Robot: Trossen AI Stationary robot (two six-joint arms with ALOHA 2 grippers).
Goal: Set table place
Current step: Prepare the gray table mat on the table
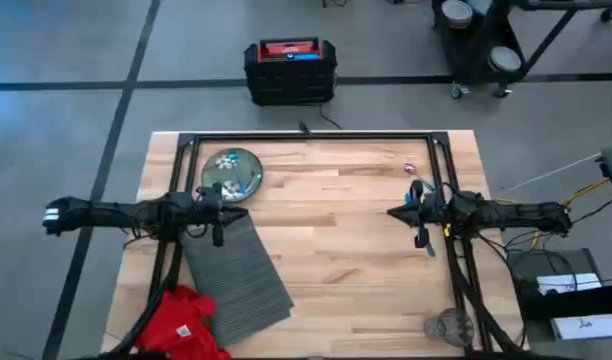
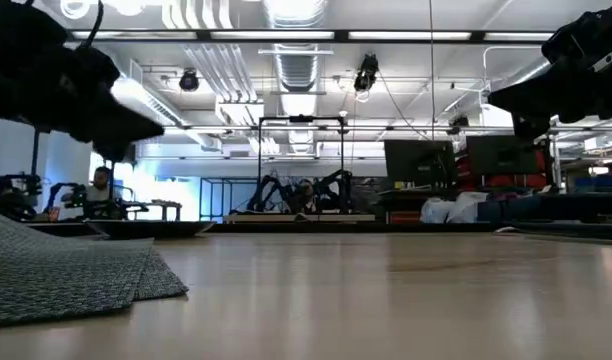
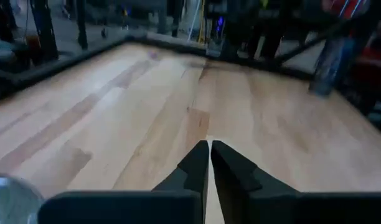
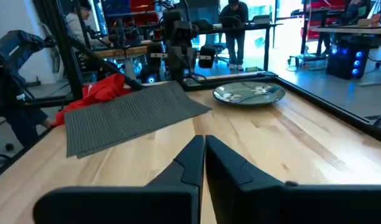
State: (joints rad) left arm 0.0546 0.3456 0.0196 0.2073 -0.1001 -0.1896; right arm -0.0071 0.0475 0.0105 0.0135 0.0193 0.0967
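The dark grey ribbed placemat (image 1: 236, 272) lies askew at the table's near left, also in the right wrist view (image 4: 128, 112) and low view (image 2: 66, 270). A red napkin (image 1: 184, 320) lies bunched at its near-left corner. The green patterned plate (image 1: 231, 172) sits flat at the far left. Thin purple and blue utensils (image 1: 415, 183) lie at the far right, partly under my right arm. A clear glass (image 1: 448, 326) stands at the near right. My left gripper (image 3: 209, 148) is shut above the placemat's far end. My right gripper (image 4: 200, 142) is shut above bare wood. Neither holds anything.
The table's black frame (image 1: 306, 137) runs along its far edge and down both sides. Bare wood (image 1: 336, 230) lies between the two grippers. On the floor beyond the far edge stands a black and red case (image 1: 289, 68). People sit at desks in the room behind.
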